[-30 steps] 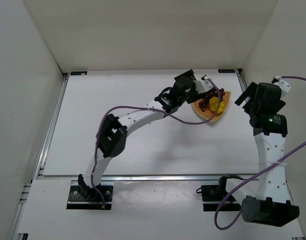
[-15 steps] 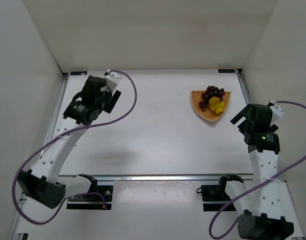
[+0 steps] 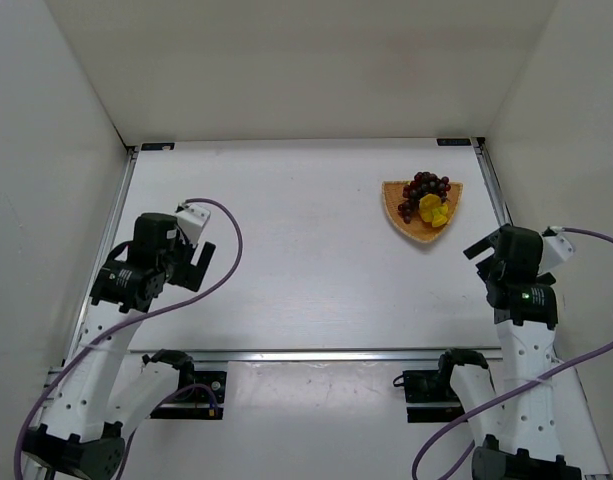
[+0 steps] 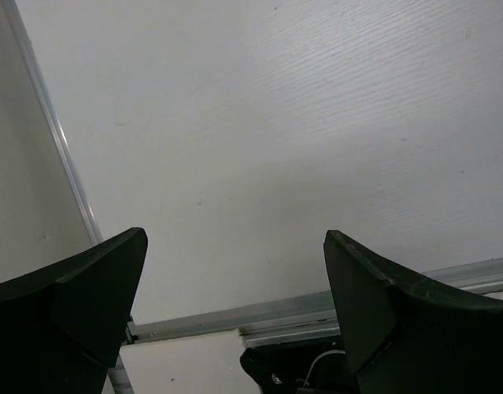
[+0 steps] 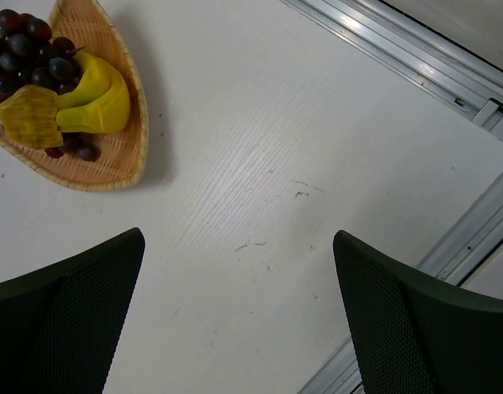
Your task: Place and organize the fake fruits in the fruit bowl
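Observation:
The tan woven fruit bowl sits at the table's far right. The yellow banana and the dark purple grapes lie inside it. In the right wrist view the bowl is at the upper left with the banana and grapes in it. My left gripper is open and empty over the table's near left, far from the bowl; its fingers frame bare table. My right gripper is open and empty, just near of the bowl at the right edge.
Metal rails run along the table's near edge, and side rails along the left and right. White walls enclose the table on three sides. A rail corner shows in the right wrist view.
My left arm has pulled back from the bowl across the table to the near left. My right arm has drawn back toward its base. The fruits stay in the bowl.

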{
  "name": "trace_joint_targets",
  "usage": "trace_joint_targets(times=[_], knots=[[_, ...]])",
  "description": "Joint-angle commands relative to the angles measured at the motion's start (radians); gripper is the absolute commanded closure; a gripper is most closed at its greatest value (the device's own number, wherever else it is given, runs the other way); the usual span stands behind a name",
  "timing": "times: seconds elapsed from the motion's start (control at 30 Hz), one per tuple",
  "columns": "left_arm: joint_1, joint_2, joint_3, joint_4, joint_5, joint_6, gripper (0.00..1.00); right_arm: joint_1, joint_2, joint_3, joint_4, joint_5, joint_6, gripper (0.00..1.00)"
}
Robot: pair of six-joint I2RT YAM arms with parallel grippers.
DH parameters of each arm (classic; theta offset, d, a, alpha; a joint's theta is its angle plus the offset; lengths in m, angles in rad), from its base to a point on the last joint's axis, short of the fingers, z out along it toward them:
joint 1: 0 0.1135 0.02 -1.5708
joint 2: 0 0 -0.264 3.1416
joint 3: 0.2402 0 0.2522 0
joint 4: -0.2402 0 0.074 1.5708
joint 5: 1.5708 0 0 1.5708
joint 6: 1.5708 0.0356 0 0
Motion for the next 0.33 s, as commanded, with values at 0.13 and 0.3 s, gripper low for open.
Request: trace_joint_targets(times=[0.13, 0.3], knots=[[0.065, -0.003, -0.014, 0.016, 0.036, -0.029, 0.00, -0.003, 0.018, 0.030, -0.026, 0.034, 0.030, 0.00], [0.100, -0.021, -0.037, 0.016, 0.048, -0.028, 0.00, -0.003, 0.071, 0.056, -0.026, 0.023, 0.021, 0.00]])
